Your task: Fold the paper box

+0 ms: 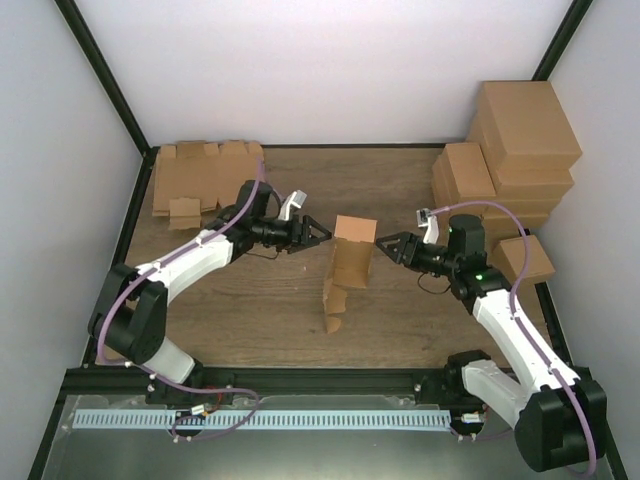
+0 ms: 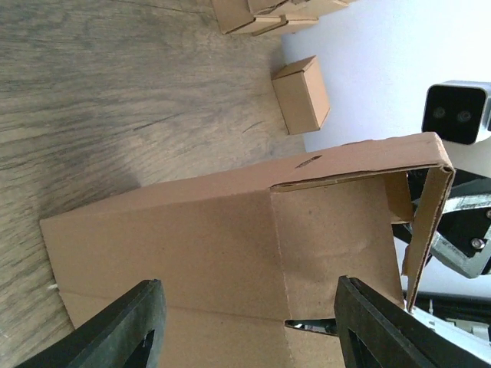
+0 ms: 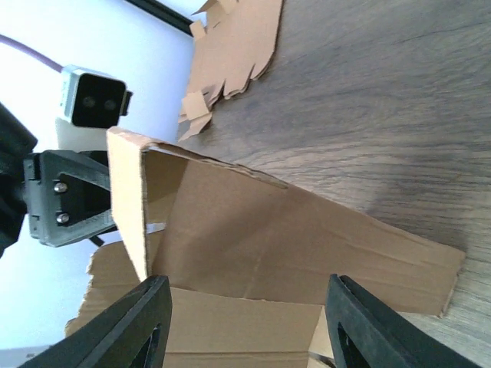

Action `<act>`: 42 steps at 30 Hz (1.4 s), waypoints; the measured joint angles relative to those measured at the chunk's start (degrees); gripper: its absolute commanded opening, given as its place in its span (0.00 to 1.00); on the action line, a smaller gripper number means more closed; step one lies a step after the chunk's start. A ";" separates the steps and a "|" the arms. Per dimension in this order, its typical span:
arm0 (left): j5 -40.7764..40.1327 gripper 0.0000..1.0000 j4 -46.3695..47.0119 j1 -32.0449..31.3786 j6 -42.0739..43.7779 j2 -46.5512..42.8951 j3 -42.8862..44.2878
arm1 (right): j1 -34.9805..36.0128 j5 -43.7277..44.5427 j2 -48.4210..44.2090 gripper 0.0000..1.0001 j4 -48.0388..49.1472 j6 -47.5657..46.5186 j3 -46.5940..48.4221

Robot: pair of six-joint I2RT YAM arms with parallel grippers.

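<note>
The paper box [image 1: 345, 270] is a brown cardboard piece, partly folded, standing on the table's middle with panels raised and a flap trailing toward the near edge. My left gripper [image 1: 322, 234] is open at its left side, its jaws spread wide before the box's panel [image 2: 230, 253]. My right gripper [image 1: 385, 243] is open at its right side, also facing the box [image 3: 253, 245]. Neither gripper holds anything. In each wrist view the other gripper shows behind the box.
A stack of flat cardboard blanks [image 1: 205, 178] lies at the back left. Several folded brown boxes [image 1: 515, 150] are piled at the back right, one small box [image 1: 525, 258] beside the right arm. White walls enclose the wooden table [image 1: 250, 320].
</note>
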 measured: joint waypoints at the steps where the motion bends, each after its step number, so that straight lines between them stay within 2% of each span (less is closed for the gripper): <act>1: 0.24 0.63 0.17 -0.15 -0.07 0.17 0.00 | 0.00 -0.66 0.17 0.57 0.48 0.07 0.00; 12: 1.01 0.63 0.90 -2.03 -0.09 4.04 1.84 | -0.02 -4.66 6.47 0.57 5.35 0.61 -0.42; 27: 1.14 0.63 0.39 -2.23 0.81 4.87 2.45 | -0.04 -3.93 9.90 0.57 5.01 -1.79 -1.25; 34: 1.09 0.63 0.11 -2.27 1.05 4.87 2.45 | -0.04 -3.54 9.11 0.60 3.67 -3.17 -1.22; 42: 0.66 0.63 -1.01 -2.34 2.03 4.85 2.45 | -0.07 1.07 4.57 0.66 -2.51 -5.25 0.39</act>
